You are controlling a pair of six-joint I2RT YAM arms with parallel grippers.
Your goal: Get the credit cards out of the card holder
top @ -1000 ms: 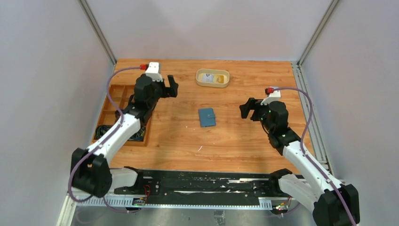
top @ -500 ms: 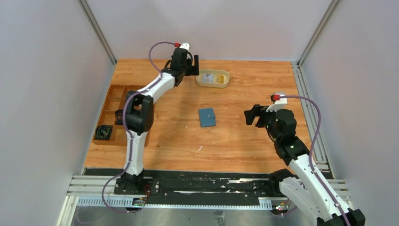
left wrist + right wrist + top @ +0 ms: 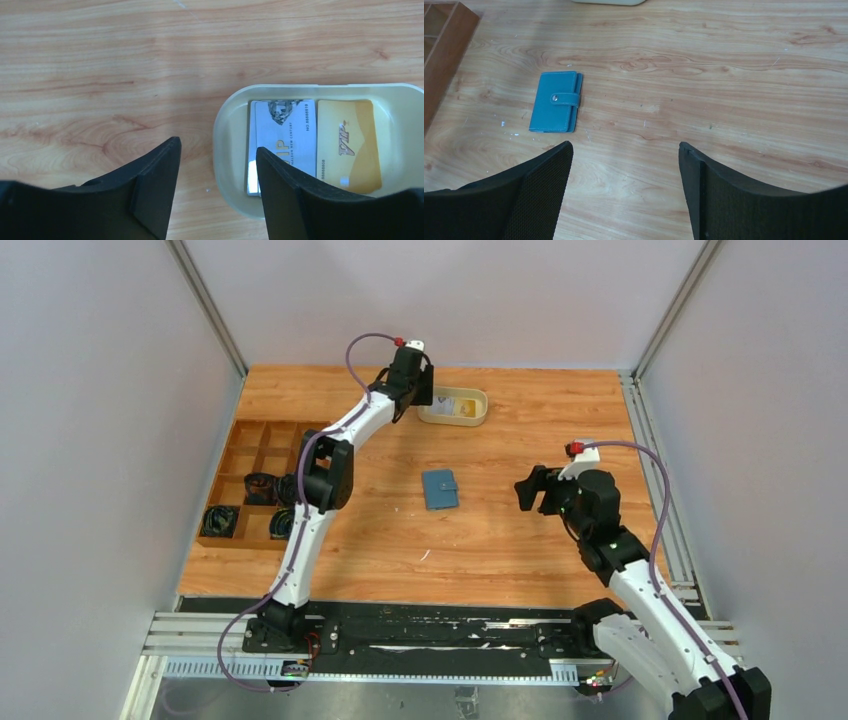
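Note:
The teal-blue card holder (image 3: 440, 489) lies folded and snapped shut on the table's middle; it also shows in the right wrist view (image 3: 555, 101). Credit cards, a small stack of whitish ones (image 3: 285, 137) and a yellow one (image 3: 348, 143), lie side by side in the oval beige tray (image 3: 452, 406). My left gripper (image 3: 421, 390) is open and empty, hovering over the tray's left end (image 3: 227, 150). My right gripper (image 3: 531, 490) is open and empty, to the right of the card holder and apart from it.
A brown wooden compartment box (image 3: 262, 482) with dark coiled items stands at the left edge. The left arm stretches far across the table toward the back. Metal frame posts stand at the back corners.
My left arm has swung from beside the wooden box out to the back, reaching the tray's left end. My right gripper has shifted only slightly. The card holder has not moved.

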